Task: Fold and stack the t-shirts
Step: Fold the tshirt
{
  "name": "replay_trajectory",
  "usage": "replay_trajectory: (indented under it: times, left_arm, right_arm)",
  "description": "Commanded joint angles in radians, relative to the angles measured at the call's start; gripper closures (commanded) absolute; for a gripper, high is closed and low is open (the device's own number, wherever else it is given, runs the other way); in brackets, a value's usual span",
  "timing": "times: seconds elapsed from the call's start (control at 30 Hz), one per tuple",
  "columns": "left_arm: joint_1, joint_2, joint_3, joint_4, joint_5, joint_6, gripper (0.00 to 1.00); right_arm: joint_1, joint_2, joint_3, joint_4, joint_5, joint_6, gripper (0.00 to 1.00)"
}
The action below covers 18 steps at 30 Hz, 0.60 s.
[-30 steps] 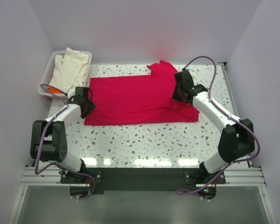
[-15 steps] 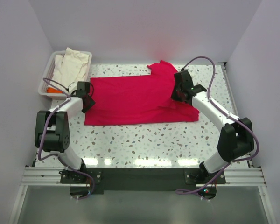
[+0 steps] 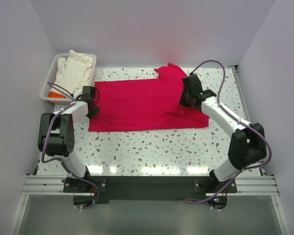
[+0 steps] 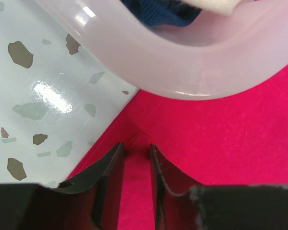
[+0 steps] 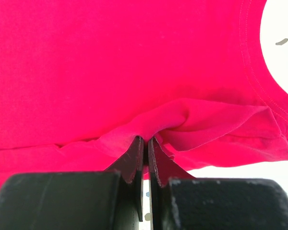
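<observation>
Top external shows my left gripper [image 3: 90, 100] closing on and right gripper [image 3: 187, 96] pinching the crimson-red cloth t-shirt [image 3: 142, 105], folding next needs a joint lift.

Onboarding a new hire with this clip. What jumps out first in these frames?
The crimson-red t-shirt spread flat across the speckled table dominates the overhead view. Both arms work its ends: the right gripper has its jaws pinched shut on a raised fold, and the left gripper has its jaws slightly apart around the shirt's edge beside the white plastic tray. In that tray, far left, lies a cream-white t-shirt.
</observation>
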Motion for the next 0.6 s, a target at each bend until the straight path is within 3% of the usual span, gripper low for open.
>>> replay_trajectory:
  times: [0.0,0.27,0.57]
  left_arm:
    - [-0.003,0.001,0.035,0.01,-0.028,0.01,0.71]
    - [-0.005,-0.013,0.024,0.011,-0.027,0.021,0.99]
    - [-0.003,-0.096,0.01,-0.006,-0.048,0.031,1.0]
  right_arm:
    - [-0.006,-0.003,0.0,0.033,-0.003,-0.005,1.0]
    - [-0.004,-0.007,-0.005,0.033,-0.008,-0.003,1.0]
    - [-0.004,-0.03,0.036,0.011,0.007,-0.012,1.0]
